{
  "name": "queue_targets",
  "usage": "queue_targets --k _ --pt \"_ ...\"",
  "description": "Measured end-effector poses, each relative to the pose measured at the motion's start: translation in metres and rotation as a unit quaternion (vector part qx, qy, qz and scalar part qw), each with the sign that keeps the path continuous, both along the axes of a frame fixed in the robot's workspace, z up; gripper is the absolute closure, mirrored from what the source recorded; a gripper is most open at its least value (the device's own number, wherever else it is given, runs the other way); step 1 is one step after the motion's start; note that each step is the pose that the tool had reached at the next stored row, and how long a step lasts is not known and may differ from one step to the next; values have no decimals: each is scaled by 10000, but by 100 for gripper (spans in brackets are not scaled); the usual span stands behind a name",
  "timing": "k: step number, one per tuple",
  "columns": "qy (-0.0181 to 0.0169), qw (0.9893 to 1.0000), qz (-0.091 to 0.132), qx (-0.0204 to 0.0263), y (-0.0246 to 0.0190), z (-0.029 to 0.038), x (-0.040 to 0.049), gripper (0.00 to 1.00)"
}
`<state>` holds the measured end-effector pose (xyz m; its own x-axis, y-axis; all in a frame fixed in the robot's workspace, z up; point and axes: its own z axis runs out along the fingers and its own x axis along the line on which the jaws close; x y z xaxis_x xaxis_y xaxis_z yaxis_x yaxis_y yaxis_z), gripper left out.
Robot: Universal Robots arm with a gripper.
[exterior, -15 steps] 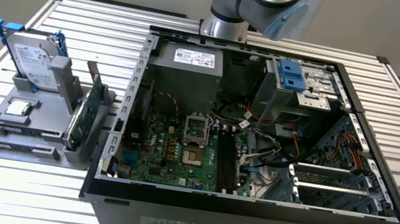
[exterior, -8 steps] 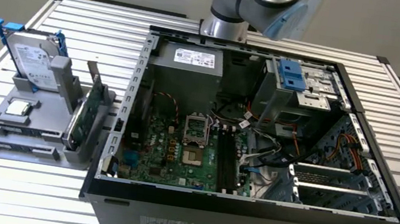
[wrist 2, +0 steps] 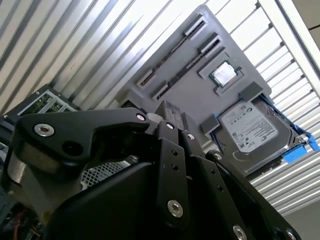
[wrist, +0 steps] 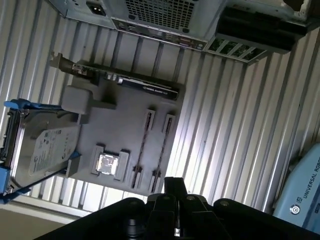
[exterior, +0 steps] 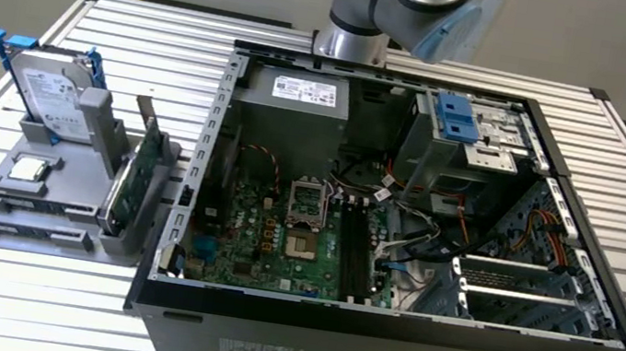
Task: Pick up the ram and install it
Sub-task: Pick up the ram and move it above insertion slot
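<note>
Our gripper (wrist: 175, 186), jaws drawn together on nothing, hangs over the gray holder (wrist: 125, 120) where the ram (wrist: 143, 146) stands on edge, lower centre of the first wrist view. Descending off line, we could strike that thin stick or grab the slot instead.

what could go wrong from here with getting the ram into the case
1. The ram stands on edge, very thin, in the gray holder near the chip; a slightly offset gripper may knock either.
2. The board's memory slots lie right beside loose cables, which might snag the stick.
</note>
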<state>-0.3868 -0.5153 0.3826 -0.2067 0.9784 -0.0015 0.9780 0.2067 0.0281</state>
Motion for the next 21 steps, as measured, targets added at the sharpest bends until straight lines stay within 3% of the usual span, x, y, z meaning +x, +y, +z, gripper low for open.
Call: queue_targets --k 8,21 --pt "24 9987 -505 0 0 -6 -1 100" --pt "42 9938 -1110 2 0 -11 -6 100"
